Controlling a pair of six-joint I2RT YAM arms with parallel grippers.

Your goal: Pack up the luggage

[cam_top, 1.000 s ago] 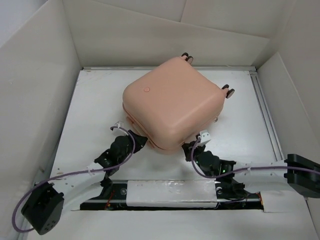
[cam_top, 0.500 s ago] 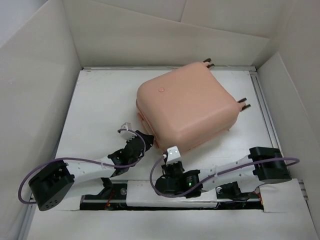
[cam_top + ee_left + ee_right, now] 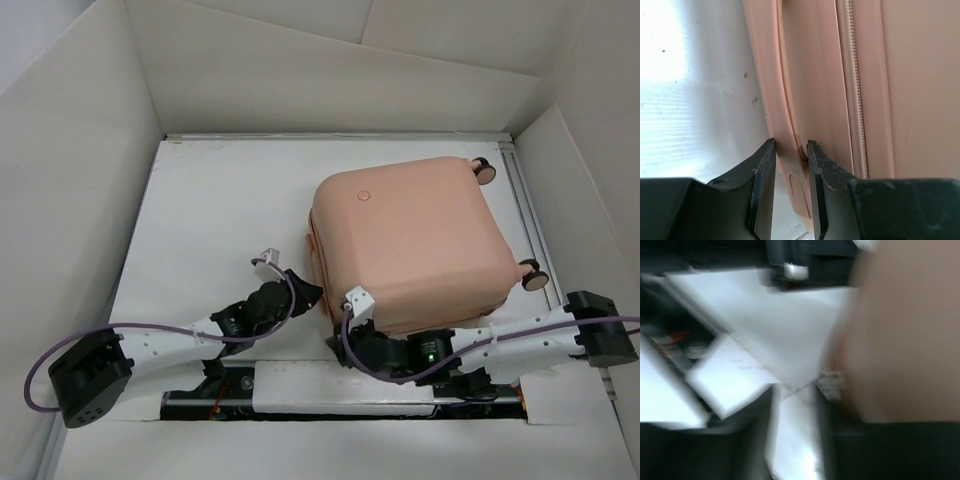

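At the luggage's (image 3: 410, 240) near left corner, the left claw (image 3: 790, 150) is clenched on a pink ridge beside the zip. The luggage lies flat and closed on the tabletop (image 3: 220, 200), with its wheels on its right side. At its near edge the right claw (image 3: 792, 390) stands parted and empty, though blurred. The step looks like positioning the case; next, the right claw needs a firm hold on that edge

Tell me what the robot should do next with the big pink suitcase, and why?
Probably bring the free right fingers to the zipper to start opening it. The luggage lies zipped shut, and the left fingers pinch its side handle, which should steady it.
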